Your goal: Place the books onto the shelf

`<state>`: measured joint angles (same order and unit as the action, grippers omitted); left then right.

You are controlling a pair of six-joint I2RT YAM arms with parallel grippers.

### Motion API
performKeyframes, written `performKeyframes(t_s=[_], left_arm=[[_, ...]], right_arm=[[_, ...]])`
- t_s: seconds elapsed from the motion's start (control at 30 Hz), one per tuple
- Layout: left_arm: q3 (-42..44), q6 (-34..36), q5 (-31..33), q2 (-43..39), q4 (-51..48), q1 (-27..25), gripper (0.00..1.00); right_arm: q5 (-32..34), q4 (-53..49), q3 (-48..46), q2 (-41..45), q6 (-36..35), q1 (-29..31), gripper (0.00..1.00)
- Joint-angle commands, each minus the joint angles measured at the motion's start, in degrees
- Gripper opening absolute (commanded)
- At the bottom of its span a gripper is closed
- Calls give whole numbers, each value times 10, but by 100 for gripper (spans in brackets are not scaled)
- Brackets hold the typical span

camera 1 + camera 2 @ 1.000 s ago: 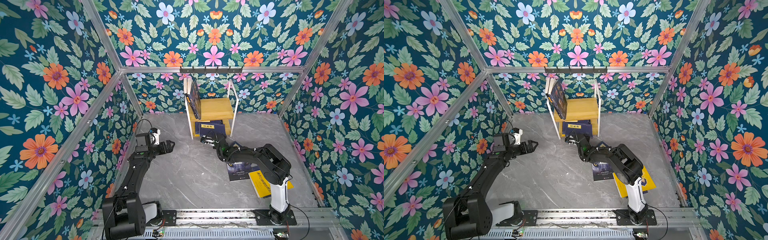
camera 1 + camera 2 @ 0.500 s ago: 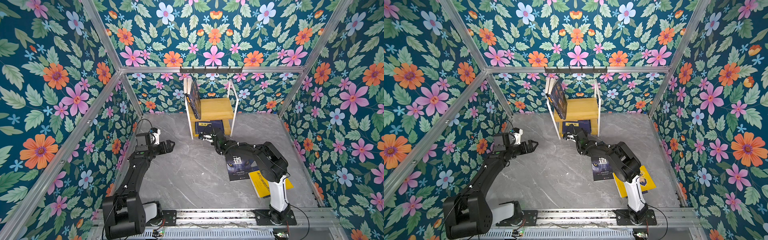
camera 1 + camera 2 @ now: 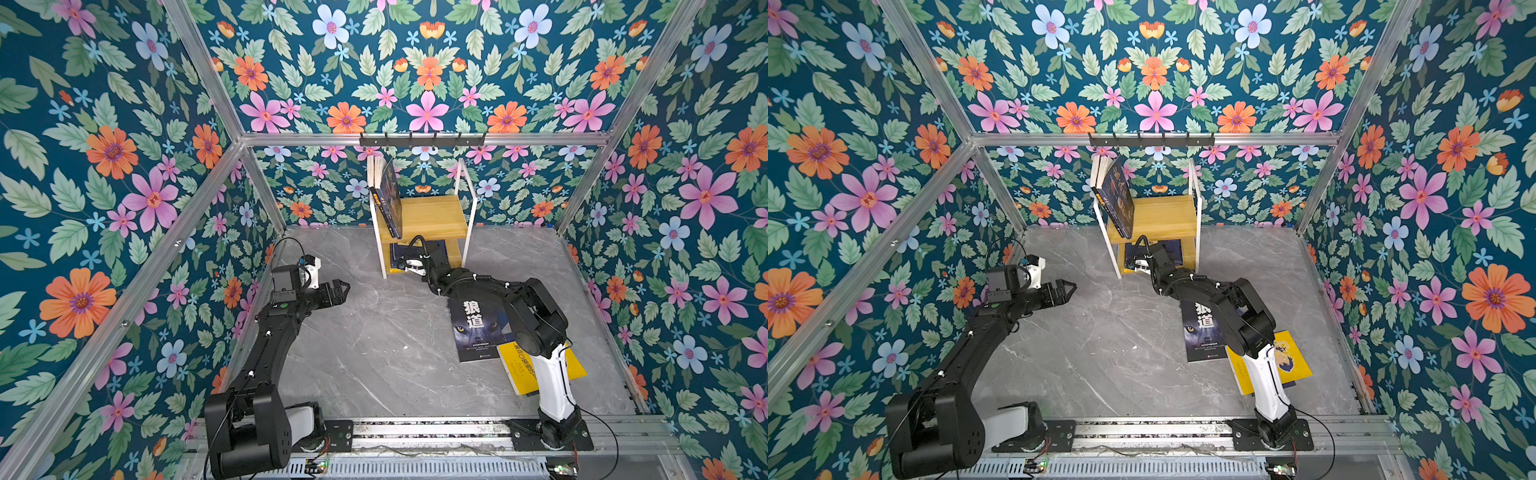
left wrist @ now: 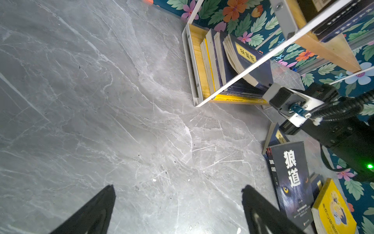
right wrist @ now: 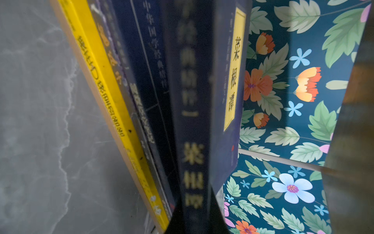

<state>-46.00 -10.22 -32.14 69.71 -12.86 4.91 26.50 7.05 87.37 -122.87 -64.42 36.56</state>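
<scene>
1. Left wrist view shows the left gripper [image 4: 178, 204] with its two fingers spread wide and nothing in them, over bare floor. In both top views it hangs at the middle left, well apart from every book.
2. Books wait on the floor at the lower right of a top view. The yellow book [image 3: 515, 370] is nearest, and the wolf book [image 3: 478, 328] lies just beside it. A floor navy book [image 4: 278, 135] peeks out from under the wolf book.
3. Farther back, in the middle of the frame, the right gripper [image 5: 194, 204] reaches into the bottom level of the shelf [image 3: 432, 214]. Its fingers squeeze the spine of the held navy book [image 5: 228, 81]. That book is tilted over the pile [image 4: 210, 60] and does not lie flat yet.
4. The pile lies flat on the bottom board, with a yellow one lowest. On the top board two leaning books [image 3: 390, 195] stand at the left side.
5. My guess is that the job is a bit over half done. This book needs letting go, and then the floor ones are left.
6. The floor [image 3: 374, 357] is flat, smooth and grey, like marble, with thin white lines.
7. Flower walls [image 3: 104, 166] stand all around, held by silver bars [image 3: 178, 241]. A black hook rail [image 3: 422, 139] hangs above the shelf at the upper middle.
</scene>
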Motion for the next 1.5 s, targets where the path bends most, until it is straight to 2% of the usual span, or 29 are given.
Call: performKeyframes(t_s=[0.0,0.37,0.67,0.77,0.9,1.03,1.2,1.47], left_arm=[[2,3,-4,-5,5,1,100],[-1,6,-3,-5,2,1,100],[2,4,-3,-8,4,1,100],[2,6,-2,-8,5,1,100],[2,4,-3,-9,5,1,100],[1,4,-2,-7,3,1,100],[5,5,-4,-8,5,1,100],[3,3,-3,-8,6,1,100]], right_arm=[[-21,-9,9,-8,3,1,0],[-40,-36,25,-10,13,1,0],[-46,-67,39,-13,18,1,5],[-45,-89,43,-13,18,1,12],[-64,-118,39,0,38,1,35],[-79,-130,26,18,44,2,45],[-135,-142,1,61,67,1,50],[-262,-229,23,82,85,-11,48]])
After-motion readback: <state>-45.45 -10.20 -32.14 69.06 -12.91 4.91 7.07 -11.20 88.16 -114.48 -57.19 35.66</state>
